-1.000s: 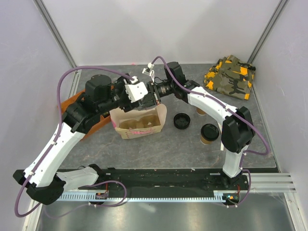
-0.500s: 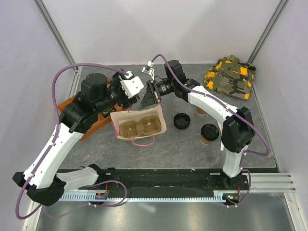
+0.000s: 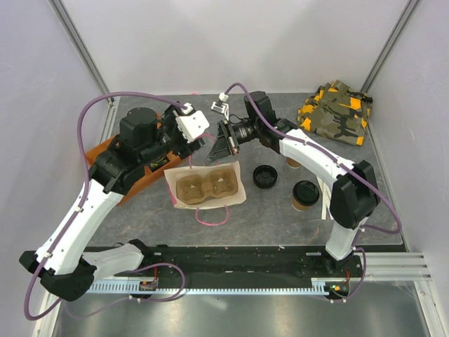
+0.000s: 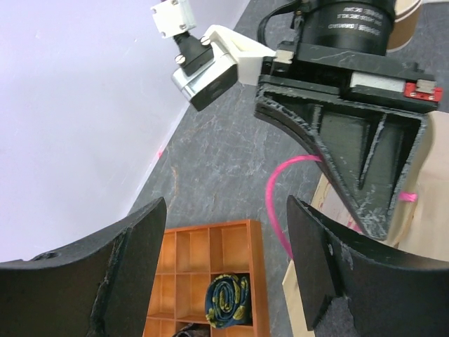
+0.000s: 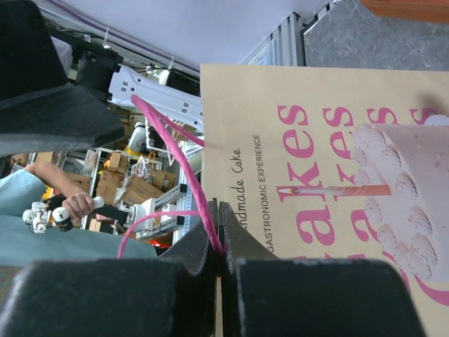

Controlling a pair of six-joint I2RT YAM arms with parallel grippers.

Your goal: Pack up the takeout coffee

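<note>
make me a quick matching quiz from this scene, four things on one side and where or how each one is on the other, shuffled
Things:
1. takeout coffee
2. camouflage cloth
3. orange tray
4. right hand

Places or states:
A. shut on the pink handle of the paper bag
B. far right corner of the table
C. under the left arm, at the table's left side
D. upright, black lid on, near the right arm's base

Pairs: 1-D, 2-B, 3-C, 4-A

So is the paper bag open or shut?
Open: seen from above, the bag gapes, showing a cup holder inside, both wells empty. The right gripper pinches its pink handle.
</note>
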